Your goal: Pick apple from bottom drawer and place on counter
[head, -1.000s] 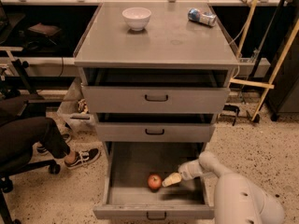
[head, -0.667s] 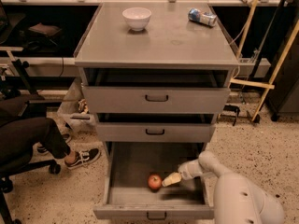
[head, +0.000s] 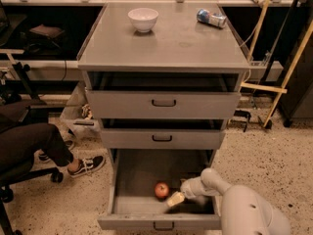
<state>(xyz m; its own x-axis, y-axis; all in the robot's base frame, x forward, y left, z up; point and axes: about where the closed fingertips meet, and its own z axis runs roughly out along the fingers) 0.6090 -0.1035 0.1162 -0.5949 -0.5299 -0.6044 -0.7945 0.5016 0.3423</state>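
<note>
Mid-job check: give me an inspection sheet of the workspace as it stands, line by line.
Surface: counter, no apple on it yet.
Job's things: apple on the floor of the open bottom drawer.
Clutter: white bowl and a can on its side, both at the counter's rear.
Gripper: gripper inside the bottom drawer, just right of the apple; contact cannot be told.
Cables: nothing seen near the arm.
Surroundings: seated person's shoe left of the cabinet; wooden poles on the right.

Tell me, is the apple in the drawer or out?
In. The apple lies on the floor of the bottom drawer; the gripper is beside it.
</note>
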